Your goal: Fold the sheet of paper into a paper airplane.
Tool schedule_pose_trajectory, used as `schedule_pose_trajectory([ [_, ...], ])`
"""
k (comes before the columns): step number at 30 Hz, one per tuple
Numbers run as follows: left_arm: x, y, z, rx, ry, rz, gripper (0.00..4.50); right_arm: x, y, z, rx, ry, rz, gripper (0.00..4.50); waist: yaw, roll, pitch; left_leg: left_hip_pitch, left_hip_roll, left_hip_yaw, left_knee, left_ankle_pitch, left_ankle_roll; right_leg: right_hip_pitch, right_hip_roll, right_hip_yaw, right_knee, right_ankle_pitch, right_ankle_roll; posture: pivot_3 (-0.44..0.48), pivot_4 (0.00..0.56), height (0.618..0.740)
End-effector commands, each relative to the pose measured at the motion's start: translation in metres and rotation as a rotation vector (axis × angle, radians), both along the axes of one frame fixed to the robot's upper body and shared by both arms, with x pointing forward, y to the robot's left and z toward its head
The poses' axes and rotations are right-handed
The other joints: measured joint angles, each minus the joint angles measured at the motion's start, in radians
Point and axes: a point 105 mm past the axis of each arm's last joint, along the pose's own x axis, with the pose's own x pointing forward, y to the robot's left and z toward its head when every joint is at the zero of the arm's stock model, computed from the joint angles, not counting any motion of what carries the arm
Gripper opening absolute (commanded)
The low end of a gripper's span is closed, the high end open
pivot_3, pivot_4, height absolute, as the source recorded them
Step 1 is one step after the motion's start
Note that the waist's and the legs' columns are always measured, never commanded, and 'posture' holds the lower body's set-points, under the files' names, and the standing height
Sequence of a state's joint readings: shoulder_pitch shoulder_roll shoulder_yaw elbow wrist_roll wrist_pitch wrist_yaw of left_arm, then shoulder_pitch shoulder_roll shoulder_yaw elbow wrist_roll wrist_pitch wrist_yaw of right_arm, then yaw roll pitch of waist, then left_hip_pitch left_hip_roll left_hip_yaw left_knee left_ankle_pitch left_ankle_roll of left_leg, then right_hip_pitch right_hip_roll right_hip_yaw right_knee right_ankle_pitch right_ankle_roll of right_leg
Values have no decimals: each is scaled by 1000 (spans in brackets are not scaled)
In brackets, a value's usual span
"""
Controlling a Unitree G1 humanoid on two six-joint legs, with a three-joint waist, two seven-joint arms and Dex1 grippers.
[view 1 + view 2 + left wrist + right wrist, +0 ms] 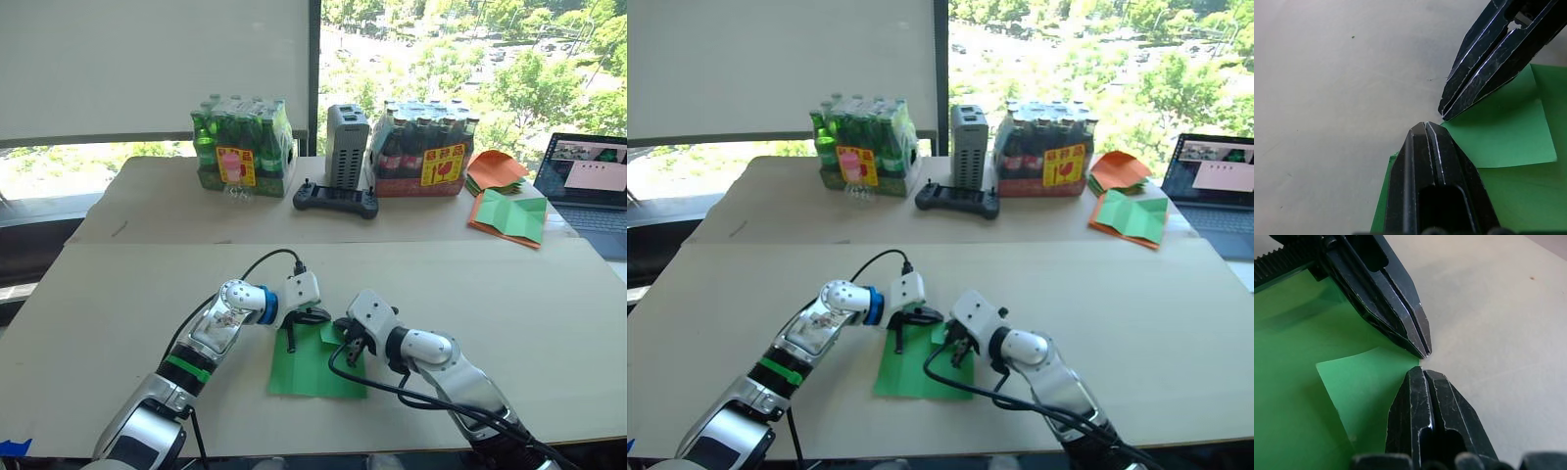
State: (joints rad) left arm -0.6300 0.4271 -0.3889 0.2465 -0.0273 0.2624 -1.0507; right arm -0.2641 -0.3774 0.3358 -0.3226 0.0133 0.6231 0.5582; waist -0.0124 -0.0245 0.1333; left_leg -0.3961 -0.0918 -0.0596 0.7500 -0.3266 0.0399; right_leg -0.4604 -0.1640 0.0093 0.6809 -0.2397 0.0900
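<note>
**Spotter:** Your left gripper (pixel 291 335) has its two fingers pressed together, tips down at the far edge of the sheet of paper (pixel 312 370). Your right gripper (pixel 351 345) is the same: fingers together, nothing between them, its tips almost meeting the left ones.

**Operator:** And the paper itself?

**Spotter:** You have it lying on the near bench (pixel 118 323), between your two arms. One far corner is folded over onto the sheet as a flap (pixel 1503 132), and both grippers sit right at that folded edge, seen closely in the wrist views.

**Operator:** What else is around?

**Spotter:** On the far bench (pixel 157 201) you'll see a pack of green bottles (pixel 243 147), a black controller (pixel 336 200), a grey box (pixel 346 145) behind it, and a pack of dark bottles (pixel 421 149). Further right lie a stack of orange papers (pixel 495 168), a green sheet with orange edges (pixel 509 217), and a laptop (pixel 588 186).
</note>
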Motion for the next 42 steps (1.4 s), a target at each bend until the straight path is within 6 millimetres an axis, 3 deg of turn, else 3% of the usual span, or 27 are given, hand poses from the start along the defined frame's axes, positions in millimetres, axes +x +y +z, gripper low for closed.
schedule_pose_trajectory([
  [1,-5,6,-16,56,41,4,0,4,6,27,79,-78,7,43,0,0,0,0,0,0,0,0,0,0,0,0,0,0,0,0,150,678],
  [4,-5,6,-16,57,40,4,0,2,12,35,99,-97,27,43,0,0,0,0,0,0,0,0,0,0,0,0,0,0,0,0,150,678],
  [21,-7,2,-13,49,37,-6,0,-2,-7,-16,-56,69,-51,43,0,0,0,0,0,0,0,0,0,0,0,0,0,0,0,0,150,678],
  [42,-7,-1,-13,60,26,-21,0,-17,-13,-26,-91,148,-62,43,3,0,-1,1,0,0,0,0,1,2,0,0,-1,0,0,0,150,678],
])
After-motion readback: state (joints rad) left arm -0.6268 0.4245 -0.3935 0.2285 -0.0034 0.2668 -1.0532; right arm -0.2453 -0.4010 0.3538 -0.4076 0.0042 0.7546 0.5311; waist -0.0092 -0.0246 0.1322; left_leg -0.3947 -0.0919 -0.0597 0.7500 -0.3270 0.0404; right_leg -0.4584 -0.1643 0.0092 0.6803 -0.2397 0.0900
